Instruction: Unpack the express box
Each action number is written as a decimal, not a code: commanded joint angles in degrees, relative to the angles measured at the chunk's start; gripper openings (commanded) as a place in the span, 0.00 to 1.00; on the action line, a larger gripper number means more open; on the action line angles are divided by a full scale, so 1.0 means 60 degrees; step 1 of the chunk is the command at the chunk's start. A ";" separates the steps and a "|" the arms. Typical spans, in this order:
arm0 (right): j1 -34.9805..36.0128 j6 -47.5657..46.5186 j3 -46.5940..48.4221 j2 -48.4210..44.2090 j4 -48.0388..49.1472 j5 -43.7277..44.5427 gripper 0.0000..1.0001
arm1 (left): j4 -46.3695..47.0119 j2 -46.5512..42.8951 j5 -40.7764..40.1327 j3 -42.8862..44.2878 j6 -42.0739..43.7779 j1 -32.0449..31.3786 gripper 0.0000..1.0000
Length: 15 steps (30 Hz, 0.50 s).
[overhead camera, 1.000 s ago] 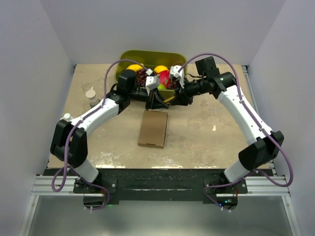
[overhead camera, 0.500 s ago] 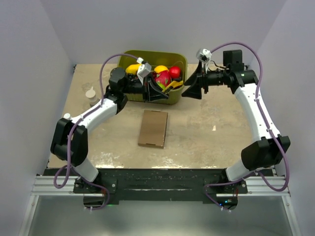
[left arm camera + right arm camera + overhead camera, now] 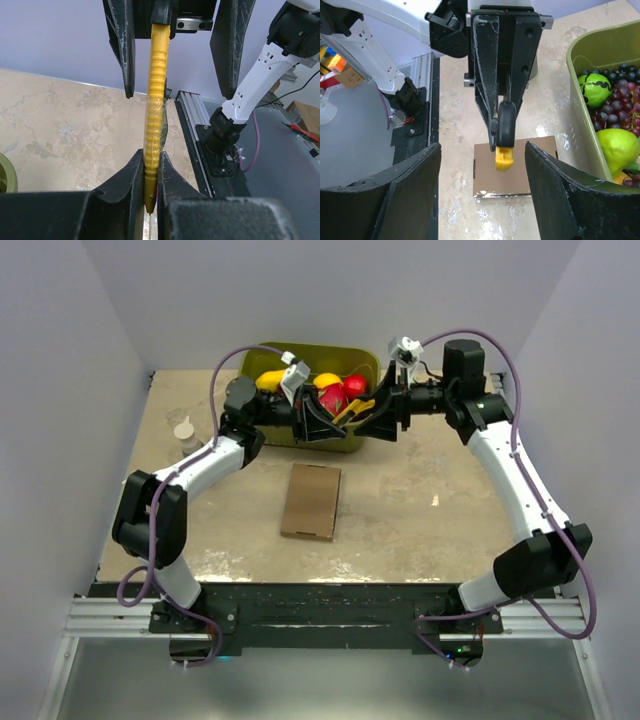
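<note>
The express box (image 3: 311, 501) lies flat and closed on the table, a thin brown cardboard mailer, also seen in the right wrist view as the express box (image 3: 520, 172). Above the tub's front rim my left gripper (image 3: 322, 422) is shut on a yellow ribbed tool (image 3: 155, 110), pinched near its tip. My left gripper (image 3: 151, 162) points at the right one. My right gripper (image 3: 380, 422) faces it, open. Its fingers (image 3: 229, 45) stand wide on both sides of the tool without touching it. From the right wrist, the tool's yellow end (image 3: 503, 157) shows between my right gripper's (image 3: 482, 170) fingers.
An olive-green tub (image 3: 362, 361) of fruit stands at the back behind both grippers; its rim (image 3: 576, 95) is close on the right of the right wrist view. A small white bottle (image 3: 186, 435) stands at the left of the table.
My right gripper has opened, drawn back to the right, then come in again toward the left gripper. The left gripper still holds the yellow tool and has shifted slightly back and left.
</note>
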 commanded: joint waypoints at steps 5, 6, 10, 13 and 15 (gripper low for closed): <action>0.0577 0.0760 0.0268 0.0380 0.0856 -0.0074 0.63 | 0.0126 -0.0058 0.0166 0.0493 0.0083 -0.0122 0.00; 0.0621 0.0659 0.0297 0.0396 0.0812 -0.0016 0.61 | 0.0126 -0.0043 0.0166 0.0493 0.0084 -0.0123 0.00; 0.0710 0.0496 0.0386 0.0483 0.0431 0.0598 0.52 | 0.0184 -0.0043 0.0123 0.0507 0.0098 -0.0137 0.00; 0.0695 0.0643 0.0386 0.0527 0.0489 0.0659 0.45 | -0.0034 -0.0029 0.0122 0.0566 0.0244 -0.0152 0.00; 0.0710 0.0774 0.0357 0.0527 0.0606 0.0629 0.43 | -0.0386 -0.0043 0.0122 0.0624 0.0507 -0.0166 0.00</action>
